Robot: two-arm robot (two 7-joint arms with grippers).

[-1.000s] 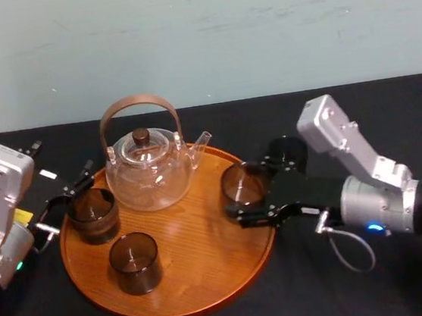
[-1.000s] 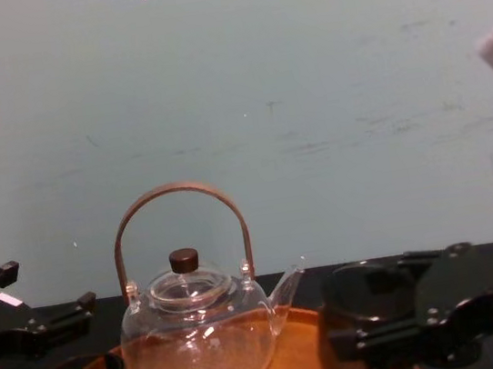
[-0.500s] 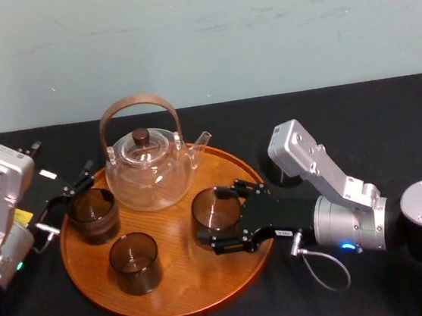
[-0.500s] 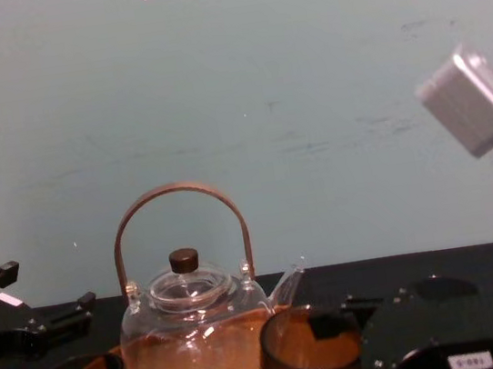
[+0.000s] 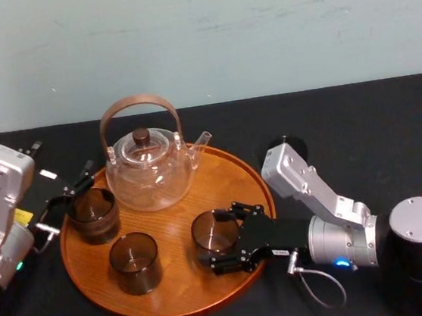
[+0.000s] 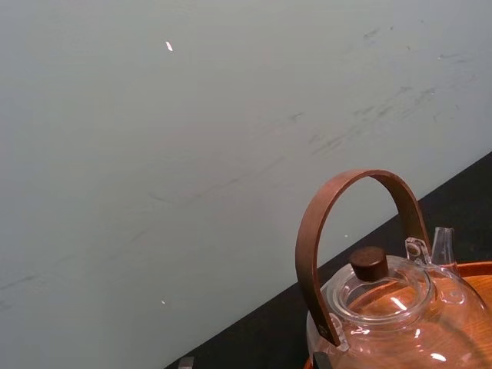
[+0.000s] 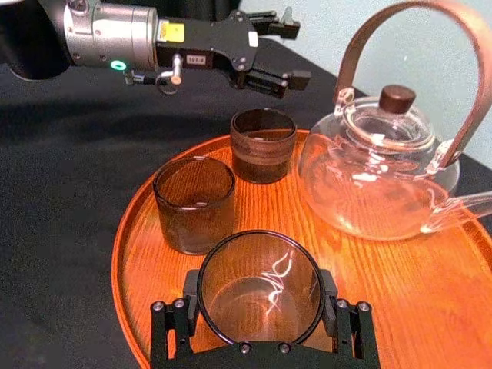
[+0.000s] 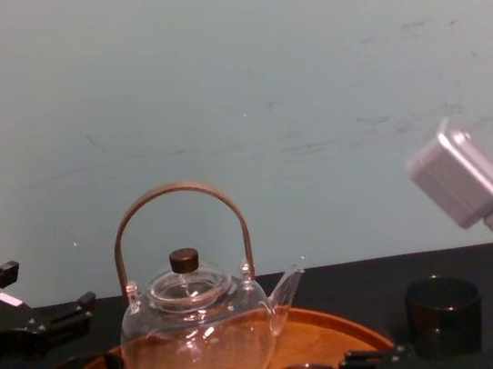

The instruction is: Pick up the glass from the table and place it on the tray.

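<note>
Right gripper [image 5: 219, 242] fingers [image 7: 171, 327] clasp the glass [image 5: 213, 230] in front of the teapot [image 5: 149, 172], low over the tray [image 5: 174, 299], perhaps touching, ready for release. Left gripper [image 7: 292, 52] idles left of the teapot, fingers apart.

Centre of the head view: the tray [image 5: 175, 308] has bare wood between the teapot [image 5: 150, 179] and the glass [image 5: 213, 232], and along its lower rim. The tray's left half is crowded. The brown cup [image 5: 93, 215] and a second tumbler [image 5: 134, 263] stand close together, with the left gripper [image 5: 69, 198], fingers spread, beside the cup. The right gripper [image 5: 219, 241], clamped on the glass, and its arm block the right edge. A dark cup [image 8: 444, 315] stands on the table [image 5: 390, 122] behind that arm. Upper-right cloth lies open.
</note>
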